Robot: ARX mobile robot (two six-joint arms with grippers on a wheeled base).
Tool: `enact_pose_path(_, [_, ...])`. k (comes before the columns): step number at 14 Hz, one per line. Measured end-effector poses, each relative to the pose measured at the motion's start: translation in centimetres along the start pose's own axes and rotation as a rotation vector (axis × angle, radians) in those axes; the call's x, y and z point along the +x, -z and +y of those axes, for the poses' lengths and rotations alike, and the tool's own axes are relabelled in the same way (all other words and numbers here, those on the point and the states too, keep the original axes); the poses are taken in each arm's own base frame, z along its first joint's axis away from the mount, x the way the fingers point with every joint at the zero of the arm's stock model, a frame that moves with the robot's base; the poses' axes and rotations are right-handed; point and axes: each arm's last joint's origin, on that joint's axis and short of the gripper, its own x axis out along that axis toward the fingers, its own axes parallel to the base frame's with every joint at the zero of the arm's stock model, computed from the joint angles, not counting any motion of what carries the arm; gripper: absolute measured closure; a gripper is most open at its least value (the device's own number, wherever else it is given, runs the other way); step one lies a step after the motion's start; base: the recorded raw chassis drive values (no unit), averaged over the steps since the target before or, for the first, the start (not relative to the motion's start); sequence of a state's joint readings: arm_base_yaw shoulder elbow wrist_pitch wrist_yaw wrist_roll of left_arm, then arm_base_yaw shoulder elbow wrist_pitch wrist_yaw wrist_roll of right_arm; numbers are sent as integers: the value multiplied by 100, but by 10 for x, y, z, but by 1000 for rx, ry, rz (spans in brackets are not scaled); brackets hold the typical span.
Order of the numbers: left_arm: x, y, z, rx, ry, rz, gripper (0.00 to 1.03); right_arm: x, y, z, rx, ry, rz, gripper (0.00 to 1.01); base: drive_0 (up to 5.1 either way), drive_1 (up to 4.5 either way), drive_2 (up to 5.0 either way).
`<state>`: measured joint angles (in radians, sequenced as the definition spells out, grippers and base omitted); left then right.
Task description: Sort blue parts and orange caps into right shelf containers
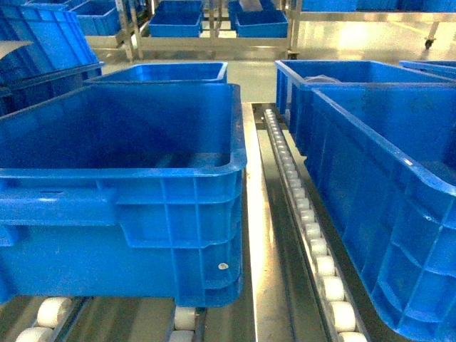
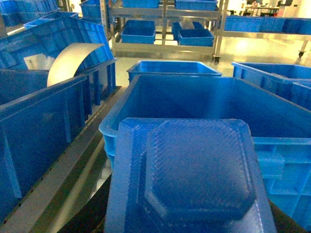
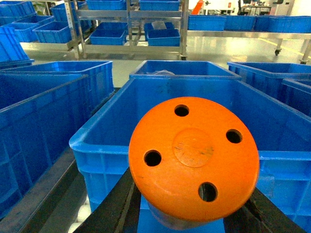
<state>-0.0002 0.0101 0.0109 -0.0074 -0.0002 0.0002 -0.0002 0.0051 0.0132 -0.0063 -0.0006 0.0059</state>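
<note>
Right claw (image 3: 194, 213): clamped on orange cap (image 3: 193, 156).
Left claw (image 2: 189, 223): clamped on blue part (image 2: 192, 174).
Release: made once centred over crates (image 3: 272, 116) at 12 o'clock.

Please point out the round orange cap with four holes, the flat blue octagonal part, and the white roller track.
Round orange plastic cap (image 3: 193, 161): right wrist view, centre of its disc.
Flat blue ribbed octagonal part (image 2: 197, 170): left wrist view, raised middle.
White roller track (image 1: 308, 226): head view, one roller midway.
</note>
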Motion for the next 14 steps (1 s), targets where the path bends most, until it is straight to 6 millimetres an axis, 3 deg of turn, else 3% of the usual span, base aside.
enact_pose_path(14, [0, 0, 0, 0, 0, 0, 60, 0, 0, 0, 0, 0, 0, 60, 3, 409, -403])
